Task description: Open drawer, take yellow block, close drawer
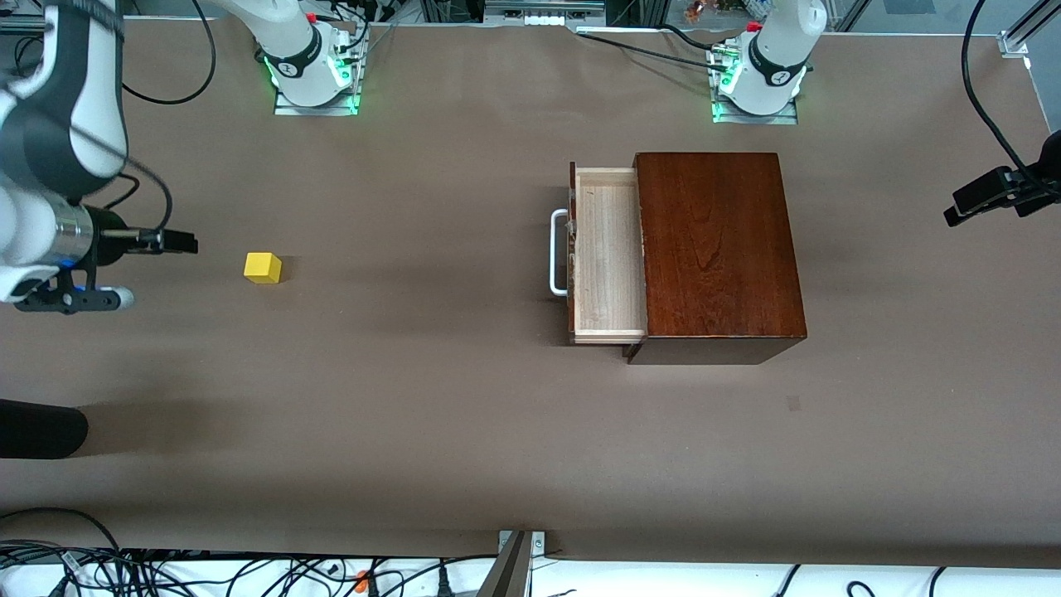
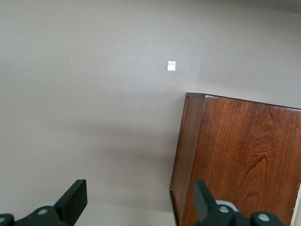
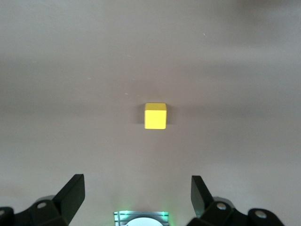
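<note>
Drawer [image 1: 607, 257] pulled out, pale inside; yellow block [image 1: 263, 268] on table.

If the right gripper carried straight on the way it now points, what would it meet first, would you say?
Probably the small bright yellow cube, centred ahead of the open right gripper, which hangs over the brown table beside it; nothing lies between them, though depth is unclear.

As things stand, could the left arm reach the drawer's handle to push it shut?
Probably yes: the left gripper, open, hangs over the table beside the wooden box, and nothing lies by the white handle of the drawer.
</note>
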`<state>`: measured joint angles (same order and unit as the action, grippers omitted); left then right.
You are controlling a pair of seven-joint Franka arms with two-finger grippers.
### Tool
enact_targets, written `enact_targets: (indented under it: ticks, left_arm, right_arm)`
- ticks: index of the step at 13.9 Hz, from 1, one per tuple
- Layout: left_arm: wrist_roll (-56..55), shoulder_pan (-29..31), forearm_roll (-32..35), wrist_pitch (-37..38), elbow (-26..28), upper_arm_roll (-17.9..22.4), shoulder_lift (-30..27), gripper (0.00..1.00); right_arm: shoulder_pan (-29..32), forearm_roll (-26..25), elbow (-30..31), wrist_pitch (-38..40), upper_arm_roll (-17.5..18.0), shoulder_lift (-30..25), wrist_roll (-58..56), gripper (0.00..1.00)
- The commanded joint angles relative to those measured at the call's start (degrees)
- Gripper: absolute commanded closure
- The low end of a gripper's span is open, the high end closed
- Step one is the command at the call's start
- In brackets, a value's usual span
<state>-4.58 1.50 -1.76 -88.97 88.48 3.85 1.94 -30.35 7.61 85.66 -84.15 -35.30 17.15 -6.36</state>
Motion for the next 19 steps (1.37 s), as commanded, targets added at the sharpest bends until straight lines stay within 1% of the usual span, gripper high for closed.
enact_targets:
  ticks: [1, 3, 5, 6, 7, 8, 10, 11, 12, 13, 14, 19]
  left_arm:
    - [1.24, 0.17, -0.53, 0.47, -0.24, -0.07, -0.27, 0.0]
    - [1.24, 0.08, -0.53, 0.38, -0.32, -0.16, -0.27, 0.0]
    - [1.24, 0.08, -0.53, 0.29, -0.32, -0.16, -0.19, 0.0]
    - [1.24, 0.08, -0.53, 0.38, -0.24, -0.16, -0.27, 0.0]
    - [1.24, 0.08, -0.53, 0.38, -0.24, -0.16, -0.27, 0.0]
    - [1.24, 0.08, -0.53, 0.38, -0.24, -0.16, -0.27, 0.0]
    - [1.24, 0.08, -0.53, 0.38, -0.24, -0.16, -0.27, 0.0]
    - [1.24, 0.08, -0.53, 0.38, -0.24, -0.16, -0.27, 0.0]
    - [1.24, 0.08, -0.53, 0.38, -0.24, -0.16, -0.27, 0.0]
    - [1.24, 0.08, -0.53, 0.38, -0.32, -0.16, -0.27, 0.0]
    - [1.24, 0.08, -0.44, 0.38, -0.32, -0.16, -0.27, 0.0]
    - [1.24, 0.08, -0.53, 0.29, -0.24, -0.16, -0.19, 0.0]
  right_arm:
    - [-0.94, -1.72, 0.12, 1.79, -0.04, -5.27, 1.44, 0.0]
    - [-0.94, -1.9, 0.73, 2.41, -0.12, -8.25, 1.61, 0.0]
    - [-1.03, -2.95, 1.52, 1.89, 0.14, -9.67, 2.92, 0.0]
    - [-0.59, -3.47, 1.61, 1.8, 0.66, -10.11, 3.89, 0.0]
    - [0.89, -4.26, 1.61, 1.8, 2.84, -10.38, 4.68, 0.0]
    - [5.78, -4.97, 1.61, 1.27, 7.47, -11.16, 4.86, 0.0]
    - [21.13, -6.63, 3.97, -1.35, 23.7, -13.27, 4.86, 0.0]
    - [27.65, -7.16, 6.34, -3.11, 30.31, -14.93, 4.86, 0.0]
    - [31.45, -7.69, 8.1, -4.26, 34.2, -15.73, 5.39, 0.0]
    - [32.54, -7.7, 8.2, -4.09, 35.28, -16.0, 6.78, 0.0]
    - [32.72, -7.7, 8.03, -4.01, 35.56, -16.0, 6.97, 0.0]
    - [32.81, -7.87, 6.98, -3.83, 35.47, -15.65, 6.97, 0.0]
